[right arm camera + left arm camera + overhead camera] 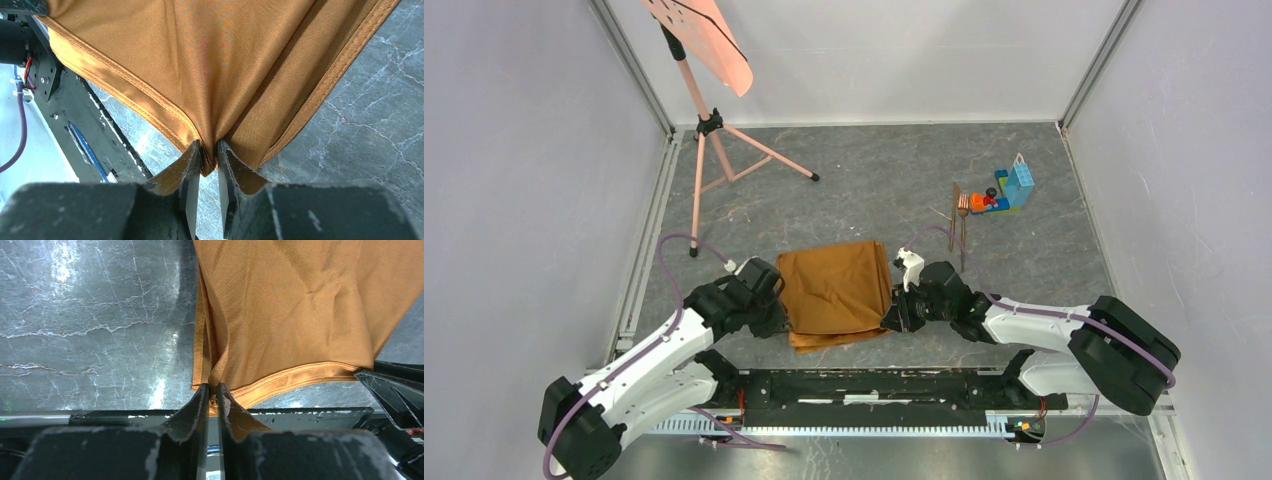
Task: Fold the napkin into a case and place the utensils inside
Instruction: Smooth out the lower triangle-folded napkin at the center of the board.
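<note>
The orange-brown napkin lies folded on the grey table, between my two grippers near the front edge. A lower layer sticks out along its near side. My left gripper is at its left near corner, and the left wrist view shows the gripper shut on a bunched hem of the napkin. My right gripper is at the right near corner, and the right wrist view shows it pinching a fold of the napkin. The utensils, a fork and a thin knife, lie at the back right, apart from the cloth.
A pile of colourful toy bricks sits right beside the utensils. A tripod stand with a salmon-pink sheet stands at the back left. The black base rail runs along the near edge. White walls enclose the table.
</note>
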### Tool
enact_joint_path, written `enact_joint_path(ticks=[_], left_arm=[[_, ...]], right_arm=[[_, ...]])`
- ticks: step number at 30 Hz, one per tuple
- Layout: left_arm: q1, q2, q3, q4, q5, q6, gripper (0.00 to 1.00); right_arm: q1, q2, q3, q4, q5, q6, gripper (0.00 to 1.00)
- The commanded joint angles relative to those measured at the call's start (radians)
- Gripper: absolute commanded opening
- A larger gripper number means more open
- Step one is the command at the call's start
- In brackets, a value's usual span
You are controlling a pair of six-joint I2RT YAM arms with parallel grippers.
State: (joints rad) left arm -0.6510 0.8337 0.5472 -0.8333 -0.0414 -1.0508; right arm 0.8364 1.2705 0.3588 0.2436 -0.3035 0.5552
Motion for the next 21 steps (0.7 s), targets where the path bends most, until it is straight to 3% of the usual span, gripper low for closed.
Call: enact_joint_path(ticks=[1,3,7,15,21], left_arm=[[0.003,0.037,0.042,-0.017,0.017,0.075,0.17],[0.003,0.061,0.043,-0.008,0.023,0.088,0.18],[0.004,0.083,0.051,0.004,0.048,0.092,0.07],[0.002,0.014,-0.063,0.074,0.212,0.022,0.07],[0.000,0.071,-0.137,0.133,0.267,0.041,0.08]], right_arm=[[0.005,0.001,0.023,0.009,0.012,-0.018,0.25],[0.004,0.004,0.025,0.011,0.011,-0.018,0.26],[0.004,0.013,0.025,0.010,0.012,-0.020,0.26],[0.003,0.007,0.042,0.003,0.021,-0.021,0.29],[0.005,0.010,0.042,0.001,0.020,-0.016,0.30]])
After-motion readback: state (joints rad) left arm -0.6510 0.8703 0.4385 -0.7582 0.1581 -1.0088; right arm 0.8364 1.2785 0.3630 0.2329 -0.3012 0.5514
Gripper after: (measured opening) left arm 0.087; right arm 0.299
